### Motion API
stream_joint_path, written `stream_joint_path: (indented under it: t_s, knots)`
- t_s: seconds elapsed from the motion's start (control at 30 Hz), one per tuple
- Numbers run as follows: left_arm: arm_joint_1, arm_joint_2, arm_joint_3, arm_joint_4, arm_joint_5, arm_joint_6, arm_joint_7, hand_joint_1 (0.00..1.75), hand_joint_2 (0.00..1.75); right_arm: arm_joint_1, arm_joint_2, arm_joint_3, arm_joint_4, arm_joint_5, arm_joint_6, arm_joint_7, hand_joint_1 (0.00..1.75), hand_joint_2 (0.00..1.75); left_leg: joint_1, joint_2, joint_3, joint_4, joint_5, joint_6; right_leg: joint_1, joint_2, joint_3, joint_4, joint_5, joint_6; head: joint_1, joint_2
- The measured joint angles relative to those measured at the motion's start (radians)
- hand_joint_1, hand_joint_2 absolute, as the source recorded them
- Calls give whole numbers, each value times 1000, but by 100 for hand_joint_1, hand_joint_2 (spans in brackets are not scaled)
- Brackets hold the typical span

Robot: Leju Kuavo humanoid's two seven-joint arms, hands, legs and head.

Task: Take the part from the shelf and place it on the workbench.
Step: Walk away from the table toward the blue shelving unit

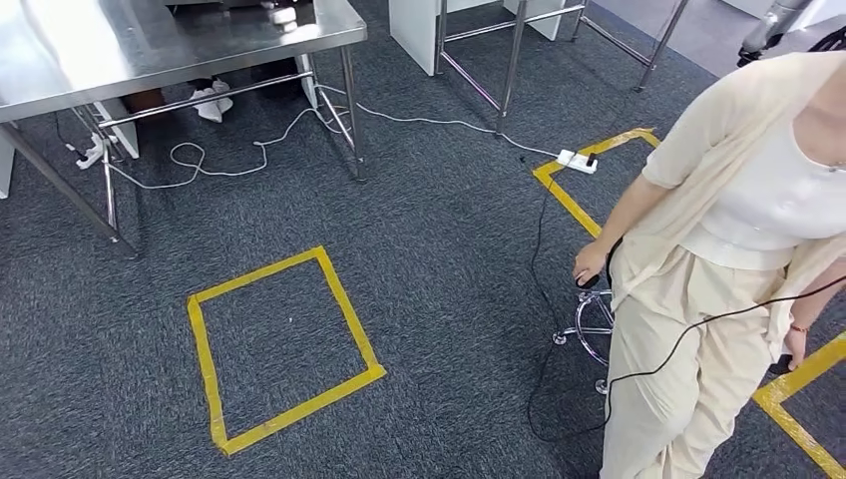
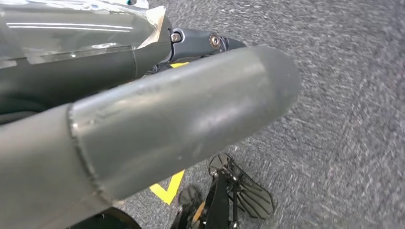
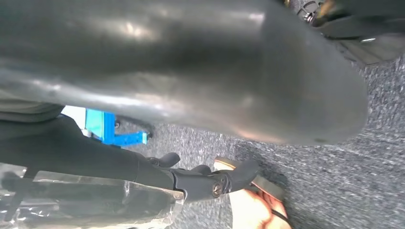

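The left hand [image 2: 157, 119] hung over grey carpet [image 1: 449, 249], and whether it held anything could not be told. The same went for the right hand [image 3: 191, 71]. A yellow tape square [image 1: 284, 349] lay ahead; a steel table [image 1: 150, 45] stood far left, a person [image 1: 718, 269] right.

Yellow tape square [image 1: 284, 349] on grey carpet [image 1: 449, 249], person [image 1: 718, 269] beside stool [image 1: 594, 324], white power strip [image 1: 577, 161].

open grey carpet [image 1: 439, 230] ahead around the yellow tape square [image 1: 282, 349]; person in cream clothes [image 1: 718, 269] blocks the right; steel table [image 1: 150, 45] far left
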Motion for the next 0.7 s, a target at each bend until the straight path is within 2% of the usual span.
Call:
stream_joint_path:
  t_s: [0.03,0.07,0.1,0.13,0.17,0.2,0.23,0.27,0.3,0.33,0.37,0.4,0.43,0.47,0.53,0.57,0.63,0.67,0.7]
  knots:
    - [0,1,0,0,0,0,-1,0,0,-3,1,0,0,0,1,0,0,0,-3,9,1,4,-2,-7,2,-13,11,-25,8,-7,0,0]
    - [0,1,0,0,0,0,-1,0,0,-4,1,0,0,0,2,1,0,0,-4,18,2,7,-2,-13,5,-10,8,-27,11,-16,0,0]
    - [0,1,0,0,-1,0,-2,0,0,-5,2,0,0,0,3,1,0,0,-3,26,4,8,-2,-17,5,4,4,-25,14,-23,-1,0]
    - [0,2,0,0,-1,0,-2,0,0,-4,2,0,0,-1,4,2,0,0,1,21,4,12,-7,-24,1,15,2,-24,17,-30,-1,0]
    - [-1,2,-1,0,-1,0,-2,0,0,-3,3,0,0,-2,5,3,0,0,6,1,0,25,-21,-29,-3,26,3,-25,20,-36,-1,0]
    - [-1,2,-1,0,-1,0,-2,0,0,-3,3,-1,0,-2,5,5,0,0,10,-28,-12,55,-46,-34,-5,37,3,-26,25,-45,-2,0]
    - [0,2,-1,0,-2,0,-2,0,0,-4,3,-1,0,-2,5,6,0,0,12,-64,-34,106,-81,-38,-6,48,1,-26,29,-52,-2,0]
    - [1,1,-1,0,-2,0,-2,0,0,-5,3,-1,0,-2,6,8,0,0,13,-88,-64,171,-117,-38,-2,59,-4,-26,33,-59,-2,0]
    - [2,1,-1,0,-2,0,-2,0,0,-6,4,-1,0,-2,6,9,0,0,13,-101,-94,235,-145,-37,2,72,-9,-25,36,-65,-2,0]
    - [3,2,-1,0,-2,0,-2,0,0,-5,4,-1,0,-3,6,9,0,0,13,-107,-114,278,-155,-36,5,86,-13,-25,39,-68,-2,0]
    - [4,2,-1,0,-3,0,-2,0,0,-4,4,-2,0,-5,7,10,0,0,13,-109,-117,286,-145,-33,7,101,-15,-25,41,-71,-2,0]
    - [5,2,-1,0,-5,1,-2,0,0,-2,4,-3,0,-7,8,11,0,0,13,-112,-100,254,-118,-30,8,116,-16,-25,44,-71,-2,0]
    - [5,2,-1,0,-7,1,-2,0,0,-1,4,-5,0,-10,8,13,0,0,13,-124,-68,193,-83,-25,8,131,-16,-24,46,-69,-2,0]
    - [5,2,-2,0,-9,1,-2,0,0,-1,5,-8,0,-13,9,13,0,0,14,-150,-34,125,-56,-19,8,144,-17,-24,48,-66,-2,0]
    - [4,3,-4,0,-13,1,-2,0,0,-3,6,-13,0,-18,10,14,0,0,12,-189,11,35,-32,-12,11,166,-22,-23,53,-57,-2,0]
    - [4,4,-5,0,-15,1,-2,0,0,-3,7,-15,0,-19,11,14,0,0,9,-195,15,22,-34,-9,11,176,-27,-24,56,-51,-2,0]
    - [3,4,-9,0,-18,1,-1,0,0,-1,7,-18,0,-22,13,15,0,0,6,-170,17,11,-24,-1,10,188,-40,-24,63,-37,-2,0]
    - [2,3,-10,0,-18,0,-1,0,0,0,7,-18,0,-23,14,15,0,0,6,-158,18,4,-17,5,10,177,-48,-15,60,-34,-1,0]
    - [2,3,-11,0,-19,1,-1,0,0,1,7,-19,0,-23,15,16,0,0,7,-144,18,-3,-10,12,12,154,-66,13,43,-35,0,0]
